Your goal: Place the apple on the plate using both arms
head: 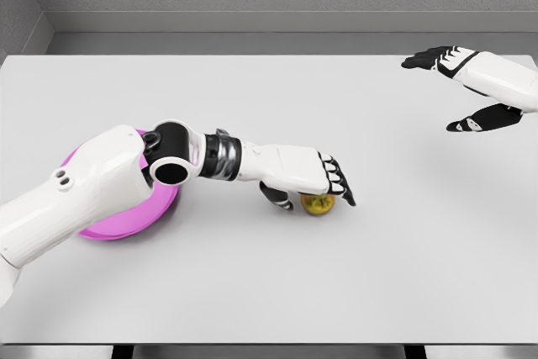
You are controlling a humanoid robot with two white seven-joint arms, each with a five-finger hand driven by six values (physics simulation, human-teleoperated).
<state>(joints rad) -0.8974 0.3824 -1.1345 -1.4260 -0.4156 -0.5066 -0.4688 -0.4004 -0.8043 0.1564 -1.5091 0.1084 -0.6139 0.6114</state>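
My left arm is reaching in from the lower left, elbow bent, forearm stretching rightward. My left hand (307, 176) is facing palm down, fingers and thumb curling downward. My right hand (471, 90) is hovering at the upper right, fingers spreading apart.

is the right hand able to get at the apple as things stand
Probably not cleanly: the left hand covers the apple from above, and the open right hand hovers far off at the table's right edge.

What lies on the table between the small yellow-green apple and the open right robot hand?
Nothing: in the head view, only bare white table separates the small yellow-green apple from the right robot hand.
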